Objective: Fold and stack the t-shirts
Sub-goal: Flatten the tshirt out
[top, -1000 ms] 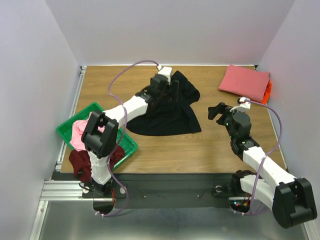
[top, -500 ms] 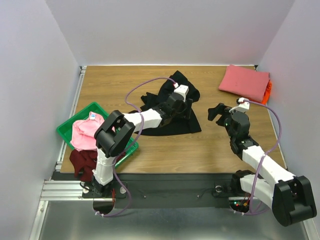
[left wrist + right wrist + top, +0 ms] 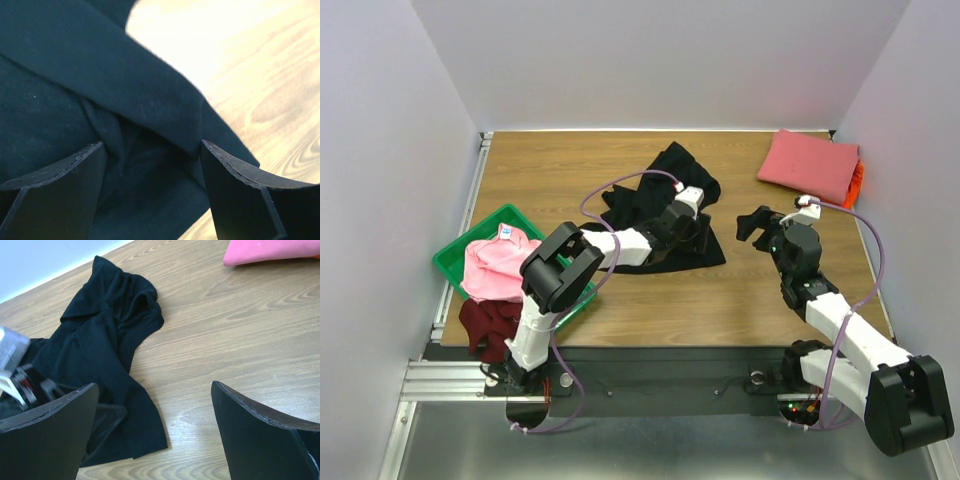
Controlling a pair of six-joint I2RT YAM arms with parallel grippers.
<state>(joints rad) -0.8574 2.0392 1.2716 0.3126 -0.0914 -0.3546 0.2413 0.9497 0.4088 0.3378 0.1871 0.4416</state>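
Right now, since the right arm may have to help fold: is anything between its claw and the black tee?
Nothing visible. Only bare table lies between the open right claw and the black tee. The left claw is over the tee itself.

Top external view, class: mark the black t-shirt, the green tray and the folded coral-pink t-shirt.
black t-shirt (image 3: 668,160): top external view, on its bunched far part.
green tray (image 3: 460,240): top external view, on its far-left rim.
coral-pink t-shirt (image 3: 808,162): top external view, on the middle of its folded top face.

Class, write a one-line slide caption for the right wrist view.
Open right jaws frame the crumpled black t-shirt on the wooden table.
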